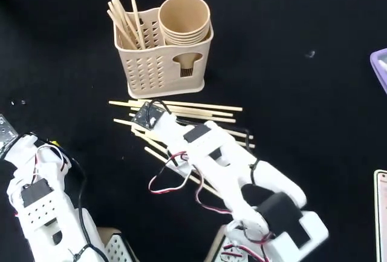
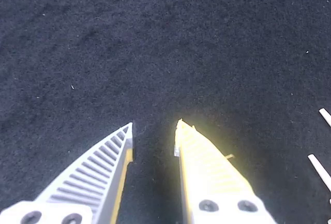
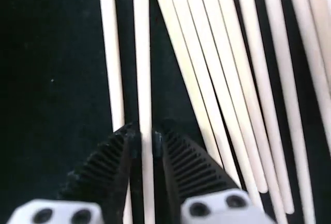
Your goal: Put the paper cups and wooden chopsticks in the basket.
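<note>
From above, the basket (image 1: 163,68) stands at the far middle of the desk (image 1: 302,123), with the cups (image 1: 184,14) stacked in its right compartment and a few sticks (image 1: 124,23) leaning in its left one. The loose chopsticks (image 1: 199,108) lie flat in a scattered row just near of the basket. The right arm stretches over them from the near side, and the right pincer (image 1: 148,115) sits near the middle of the row's length, at its near side. The left arm (image 1: 36,195) is low at the near left, well apart from the basket. In the left wrist view, the left pincer (image 2: 153,125) has its jaws apart with nothing between them. It hangs over bare desk, and two stick ends (image 2: 323,115) show off to one side. In the right wrist view, the jaws are closed to a narrow slot on one chopstick (image 3: 142,53), which runs straight out from between the tips. A neighbour lies just beside it and the rest fan out close by. These sticks are probably light, stiff and smooth, so they may roll or slip in the jaws. Where along its length this one is held cannot be told here. A hold near the middle should carry it level, and a hold nearer one end would let it tip upright into the left compartment.
</note>
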Controlling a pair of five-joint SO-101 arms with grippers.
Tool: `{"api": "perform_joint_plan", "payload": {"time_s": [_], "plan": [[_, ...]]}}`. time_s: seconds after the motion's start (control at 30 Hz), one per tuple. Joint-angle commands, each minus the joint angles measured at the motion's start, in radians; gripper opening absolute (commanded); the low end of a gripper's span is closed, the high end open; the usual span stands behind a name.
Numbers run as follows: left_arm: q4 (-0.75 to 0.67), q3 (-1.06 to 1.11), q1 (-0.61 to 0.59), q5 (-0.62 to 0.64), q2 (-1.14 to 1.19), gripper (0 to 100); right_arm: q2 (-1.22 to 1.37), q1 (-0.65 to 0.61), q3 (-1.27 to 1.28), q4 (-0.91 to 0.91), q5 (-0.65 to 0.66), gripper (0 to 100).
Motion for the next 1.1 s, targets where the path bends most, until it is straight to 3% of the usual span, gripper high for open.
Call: {"api": "perform_joint_plan", "payload": {"time_s": [0.0, 0.23, 0.33, 0.43, 0.57, 0.87, 1.07], "plan": [[-0.018, -0.042, 0.013, 0.008, -0.015, 14, -0.147, -0.006, -0.036, 0.058, 0.011, 1.0], [-0.018, -0.042, 0.013, 0.008, -0.015, 14, -0.464, -0.009, -0.102, 0.206, 0.005, 1.0], [-0.018, -0.042, 0.013, 0.008, -0.015, 14, -0.601, -0.011, -0.13, 0.196, 0.002, 1.0], [-0.018, -0.042, 0.013, 0.008, -0.015, 14, -0.71, -0.011, -0.179, 0.123, -0.081, 1.0], [-0.018, -0.042, 0.013, 0.008, -0.015, 14, -0.76, -0.011, -0.203, -0.101, -0.206, 1.1], [-0.018, -0.041, 0.013, 0.008, -0.015, 14, -0.653, -0.011, -0.199, -0.822, -0.33, 1.1], [-0.018, -0.041, 0.013, 0.008, -0.015, 14, -0.473, -0.005, -0.34, -0.971, -0.321, 1.1]]}}
